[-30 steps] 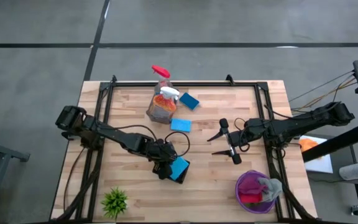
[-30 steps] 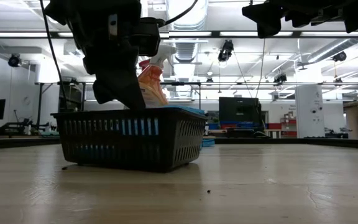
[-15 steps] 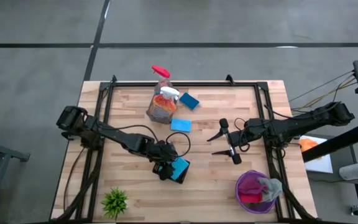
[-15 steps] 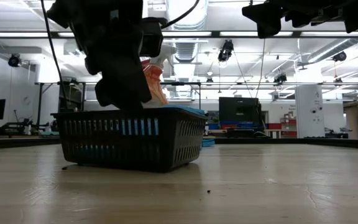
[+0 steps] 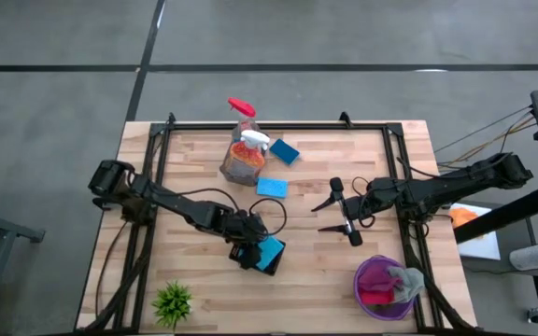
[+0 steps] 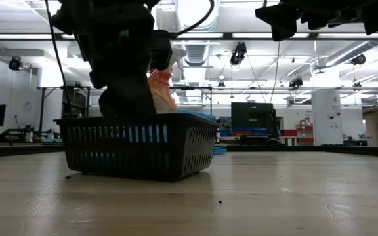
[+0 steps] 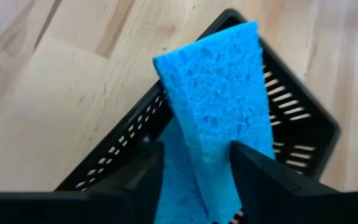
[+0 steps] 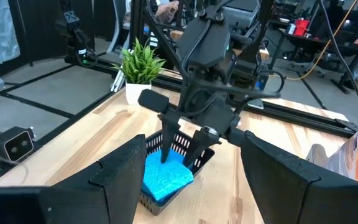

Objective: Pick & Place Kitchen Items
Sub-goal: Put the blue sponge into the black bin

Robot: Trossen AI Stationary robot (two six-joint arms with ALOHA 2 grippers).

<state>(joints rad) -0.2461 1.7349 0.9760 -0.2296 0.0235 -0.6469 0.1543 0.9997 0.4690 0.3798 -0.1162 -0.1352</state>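
A small black basket (image 5: 274, 268) stands near the middle of the table with blue sponges in it. One blue sponge (image 7: 216, 106) leans up on end out of the basket. My left gripper (image 7: 197, 168) points steeply down into the basket (image 8: 146, 200), its fingers apart on either side of that sponge (image 8: 163, 177). My right gripper (image 5: 318, 218) hangs open and bare above the table, right of the basket. Two more blue sponges (image 5: 285, 150) (image 5: 271, 188) lie flat on the wood farther back. My left gripper has one finger (image 7: 145, 171) and the other finger (image 7: 253, 171) at the two long edges of the leaning sponge, coming from above at a slant. I cannot tell whether they touch it. The sponge's lower end rests in the basket.
An orange spray bottle (image 5: 243, 161) with a white trigger stands at the back beside a clear one with a red trigger (image 5: 241, 108). A purple bowl (image 5: 367, 280) holding cloths sits at the near right. A small green plant (image 5: 172, 301) stands at the near left.
My left gripper has opened from shut while staying over the basket. The sponge and the basket have kept their places.
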